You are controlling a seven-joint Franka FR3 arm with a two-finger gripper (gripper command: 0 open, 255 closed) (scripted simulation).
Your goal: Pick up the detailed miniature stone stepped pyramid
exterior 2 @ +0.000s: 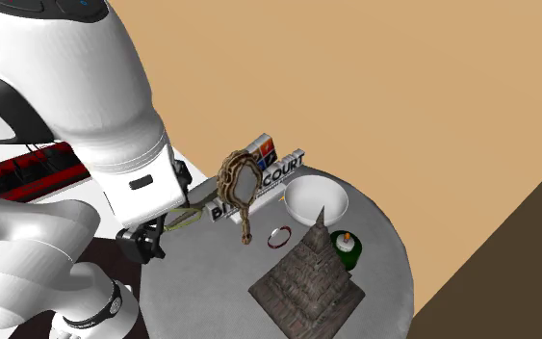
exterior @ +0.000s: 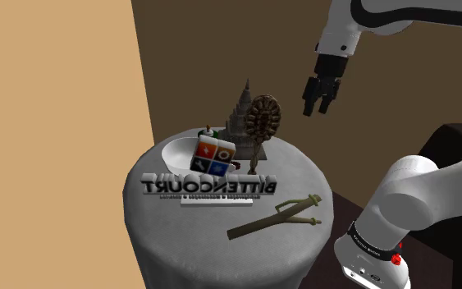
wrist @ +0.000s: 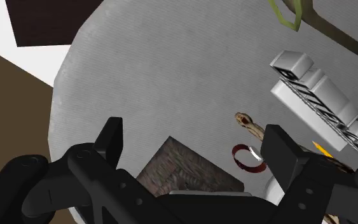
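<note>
The brown stone stepped pyramid [exterior: 240, 112] stands at the far edge of the round grey table [exterior: 303, 176], close behind an ornate hand mirror [exterior: 263, 120]. In the second exterior view the pyramid [exterior 2: 306, 277] sits near the table's front rim. My black gripper [exterior: 318, 106] hangs open in the air, above and toward the shoulder view's right of the pyramid, touching nothing. In the wrist view the pyramid [wrist: 185, 173] lies below and between the spread fingers [wrist: 112, 135], with the gripper [wrist: 195, 135] well above it.
On the table near the pyramid are a white bowl [exterior: 175, 153], a colourful box [exterior: 213, 153], a green bottle [exterior 2: 346, 250] and a red ring [exterior 2: 278, 237]. A lettered sign [exterior: 209, 186] and an olive slingshot-like piece [exterior: 278, 215] lie nearer the stand.
</note>
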